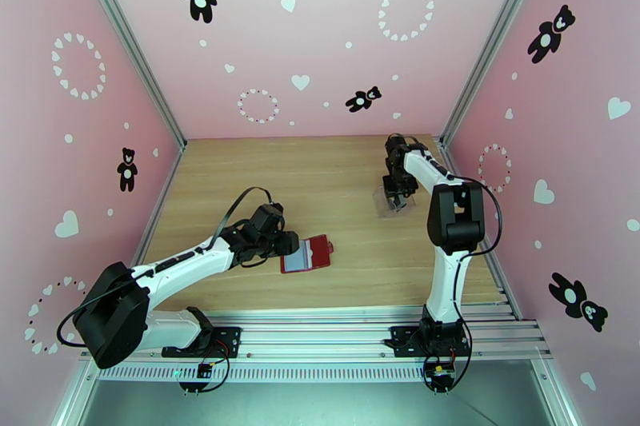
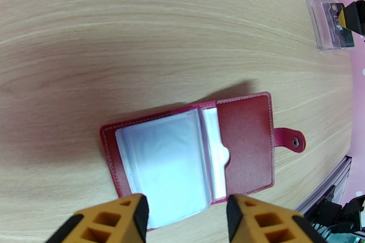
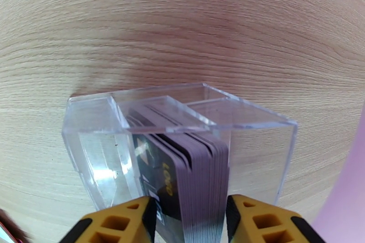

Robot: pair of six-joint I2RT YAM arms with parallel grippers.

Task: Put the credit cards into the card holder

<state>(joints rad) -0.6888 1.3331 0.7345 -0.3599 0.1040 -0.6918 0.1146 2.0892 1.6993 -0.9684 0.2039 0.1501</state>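
The card holder (image 2: 242, 143) lies open on the wooden table, red with pale clear sleeves and a snap tab; it also shows from above (image 1: 308, 253). My left gripper (image 2: 187, 207) hangs open just over its near edge, its fingers (image 2: 114, 221) apart and holding nothing; from above this gripper (image 1: 290, 246) sits at the holder's left side. The credit cards (image 3: 200, 166) stand as a stack inside a clear plastic box (image 3: 91, 148). My right gripper (image 3: 191, 212) reaches down into the box with a finger pressed on each side of the stack.
The clear box (image 1: 394, 205) stands at the table's right, under the right gripper (image 1: 396, 197), about an arm's width from the holder. Bare wood (image 1: 320, 180) lies between them. Pink walls close the table on three sides.
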